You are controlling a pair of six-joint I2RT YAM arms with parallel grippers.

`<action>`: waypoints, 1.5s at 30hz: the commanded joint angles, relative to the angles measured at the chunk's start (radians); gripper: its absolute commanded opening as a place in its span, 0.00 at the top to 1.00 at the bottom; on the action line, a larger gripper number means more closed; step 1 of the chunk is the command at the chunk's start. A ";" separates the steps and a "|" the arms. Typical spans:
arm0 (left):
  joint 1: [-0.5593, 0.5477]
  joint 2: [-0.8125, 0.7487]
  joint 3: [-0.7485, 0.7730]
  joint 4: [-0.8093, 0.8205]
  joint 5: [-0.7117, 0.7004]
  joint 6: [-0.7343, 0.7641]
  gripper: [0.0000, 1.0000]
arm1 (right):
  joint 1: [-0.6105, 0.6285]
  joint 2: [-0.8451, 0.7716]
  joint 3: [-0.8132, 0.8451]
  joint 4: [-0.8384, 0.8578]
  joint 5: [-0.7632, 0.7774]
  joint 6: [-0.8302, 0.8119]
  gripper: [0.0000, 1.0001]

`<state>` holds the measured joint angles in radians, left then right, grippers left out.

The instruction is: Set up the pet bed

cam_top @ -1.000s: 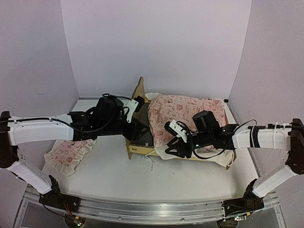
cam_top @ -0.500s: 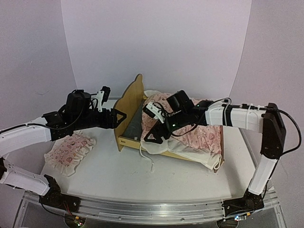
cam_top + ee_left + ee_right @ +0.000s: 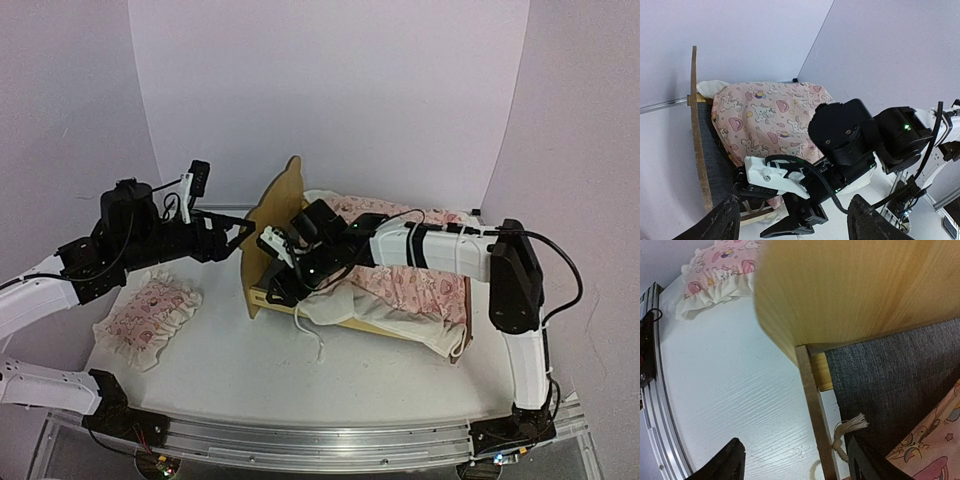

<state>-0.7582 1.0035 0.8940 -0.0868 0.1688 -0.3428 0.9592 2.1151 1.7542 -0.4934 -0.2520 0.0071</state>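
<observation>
Your pet bed (image 3: 258, 298) is sitting mid-table, its headboard (image 3: 274, 208) at the 9 o'clock end. The pink blanket (image 3: 415, 285) is covering all but the head of the grey mattress (image 3: 890, 375), so you are probably finishing the bedding step. Your right gripper (image 3: 282, 284) is hovering there, jaws apart and empty, and your left gripper (image 3: 243, 236) is hanging open at the headboard's 9 o'clock. The next move likely calls for fetching the pillow (image 3: 150, 310), which is lying at the bed's 8 o'clock.

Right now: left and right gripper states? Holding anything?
Left gripper: open, holding nothing.
Right gripper: open, holding nothing, fingers either side of the pet bed rail.
</observation>
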 commanded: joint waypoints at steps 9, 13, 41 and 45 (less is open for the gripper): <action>0.002 -0.063 0.026 -0.090 -0.218 -0.003 0.25 | -0.005 0.129 0.126 -0.139 -0.028 -0.054 0.46; 0.011 -0.069 0.017 -0.117 -0.273 -0.029 0.24 | -0.003 0.111 0.100 -0.161 -0.108 -0.034 0.56; 0.100 0.006 -0.063 -0.066 -0.190 -0.130 0.27 | 0.092 0.257 0.271 -0.455 0.088 -0.057 0.36; 0.100 0.013 -0.067 -0.066 -0.192 -0.129 0.26 | 0.095 0.240 0.270 -0.458 0.049 -0.059 0.33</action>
<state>-0.6621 1.0203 0.8280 -0.2070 -0.0319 -0.4702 1.0496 2.3413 1.9949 -0.8871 -0.1894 -0.0425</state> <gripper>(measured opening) 0.737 0.653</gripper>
